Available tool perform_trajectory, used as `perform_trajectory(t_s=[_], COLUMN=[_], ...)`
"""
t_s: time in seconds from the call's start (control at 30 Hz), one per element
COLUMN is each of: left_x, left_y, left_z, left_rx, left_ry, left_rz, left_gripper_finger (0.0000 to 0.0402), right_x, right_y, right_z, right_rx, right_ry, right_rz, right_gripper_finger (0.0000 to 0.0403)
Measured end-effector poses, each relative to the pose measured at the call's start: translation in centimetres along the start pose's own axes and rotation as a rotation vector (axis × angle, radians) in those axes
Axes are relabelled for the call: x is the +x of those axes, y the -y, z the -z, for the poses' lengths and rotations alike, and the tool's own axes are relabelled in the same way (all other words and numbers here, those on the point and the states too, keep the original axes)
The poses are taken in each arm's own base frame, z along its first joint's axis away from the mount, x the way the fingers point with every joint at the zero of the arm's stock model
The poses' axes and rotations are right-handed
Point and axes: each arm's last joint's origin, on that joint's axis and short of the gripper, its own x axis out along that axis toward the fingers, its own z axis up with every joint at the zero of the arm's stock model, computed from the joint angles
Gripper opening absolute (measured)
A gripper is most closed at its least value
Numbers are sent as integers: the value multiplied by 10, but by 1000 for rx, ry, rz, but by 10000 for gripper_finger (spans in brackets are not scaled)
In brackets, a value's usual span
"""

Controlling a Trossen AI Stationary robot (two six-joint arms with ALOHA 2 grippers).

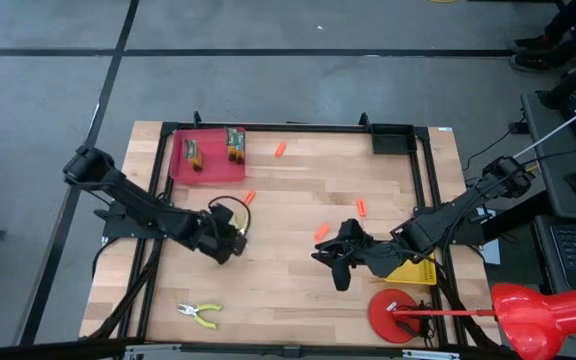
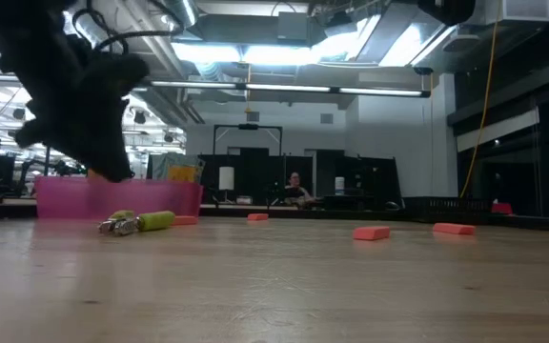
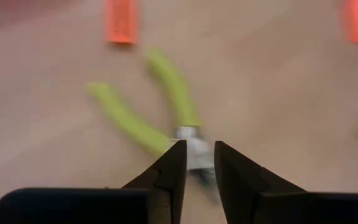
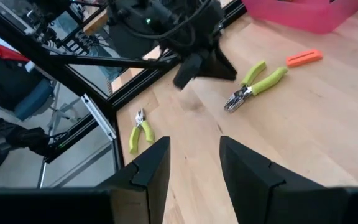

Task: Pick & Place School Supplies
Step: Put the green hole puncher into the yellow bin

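Observation:
One pair of yellow-green-handled pliers (image 3: pixel 166 106) lies flat on the wooden table, just under my left gripper (image 3: pixel 199 155). The gripper is open and hovers above the pliers' metal head (image 3: pixel 194 143), clear of it in the low view (image 2: pixel 141 222). A second pair of pliers (image 1: pixel 200 315) lies near the table's near-left corner. Two crayon boxes (image 1: pixel 235 143) lie in the pink tray (image 1: pixel 208 168). Several orange stubs (image 1: pixel 321 232) are scattered over the middle of the table. My right gripper (image 1: pixel 338 262) is open and hangs over bare wood right of centre.
The yellow mesh basket (image 1: pixel 415 271) sits behind my right gripper, with a red disc (image 1: pixel 392 315) and a red bulky object (image 1: pixel 546 310) near the near-right corner. The black frame (image 1: pixel 298 127) runs along the table's far edge. Bare wood lies between the two grippers.

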Motion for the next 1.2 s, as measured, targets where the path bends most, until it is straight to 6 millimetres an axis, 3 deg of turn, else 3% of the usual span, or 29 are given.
perform_trajectory(t_s=[0.13, 0.57, 0.9, 1.03, 1.2], left_x=[7, 35, 61, 70, 75], left_y=[12, 4, 8, 9, 8], left_z=[1, -23, -20, -18, -18], left_rx=[89, 85, 74, 55, 3], left_ry=[25, -24, -70, -87, -99], left_rz=[81, 9, 9, 14, 7], left_gripper_finger=[95, 116, 115, 90, 16], right_x=[-1, -1, -6, -9, -9], right_y=[-1, -4, -9, -12, -13], right_z=[0, -2, 2, 4, 3], right_rx=[1, 3, 1, 7, 12], right_ry=[11, 44, 73, 103, 111], right_rz=[1, -21, -19, -17, -23], right_gripper_finger=[144, 144, 144, 144, 144])
